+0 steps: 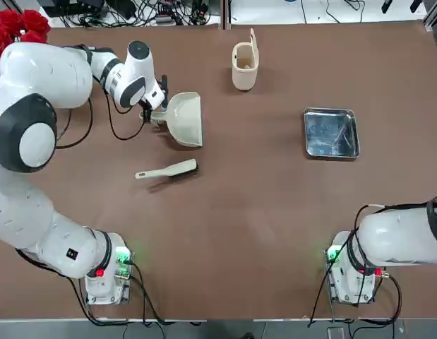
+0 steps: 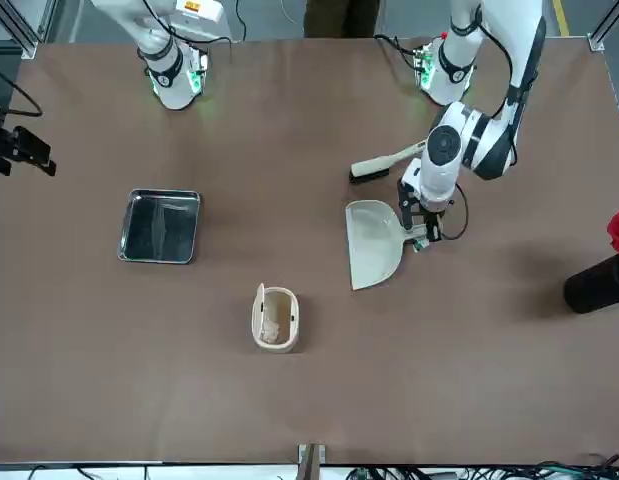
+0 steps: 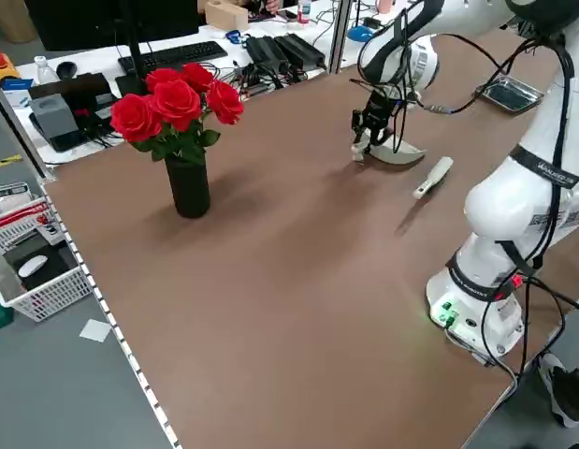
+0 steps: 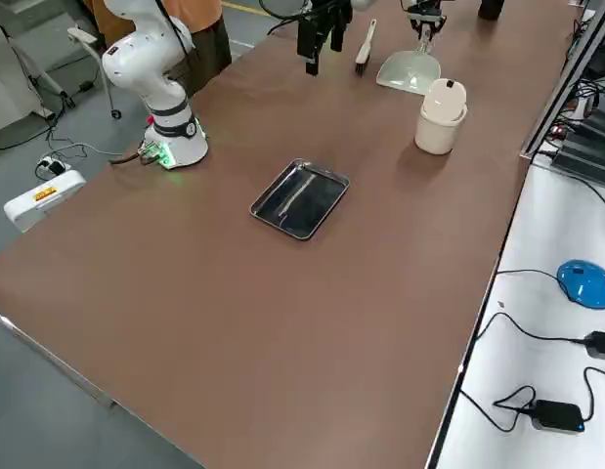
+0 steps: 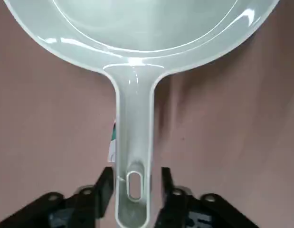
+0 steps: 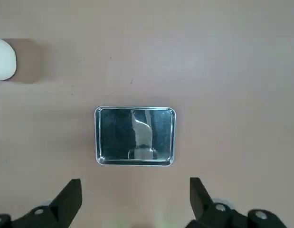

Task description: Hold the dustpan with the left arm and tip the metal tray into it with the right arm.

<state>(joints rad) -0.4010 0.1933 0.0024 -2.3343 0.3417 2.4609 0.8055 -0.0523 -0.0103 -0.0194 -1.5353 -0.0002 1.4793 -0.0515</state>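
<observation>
The cream dustpan (image 1: 184, 116) lies flat on the brown table, far left of centre, with its stubby handle pointing at my left gripper (image 1: 153, 113). In the left wrist view the two dark fingers (image 5: 105, 183) straddle the handle's end (image 5: 134, 142), a thin gap showing on each side; the left gripper (image 5: 134, 173) is open. The shiny metal tray (image 1: 331, 132) rests flat on the right half of the table. My right gripper (image 6: 135, 183) hangs high above the tray (image 6: 135, 135), open and empty.
A slim cream brush (image 1: 167, 170) lies just nearer my base than the dustpan. A cream upright holder (image 1: 244, 66) stands at the far middle. A black vase of red roses (image 3: 181, 140) stands at the far left corner. Cables and desks border the far edge.
</observation>
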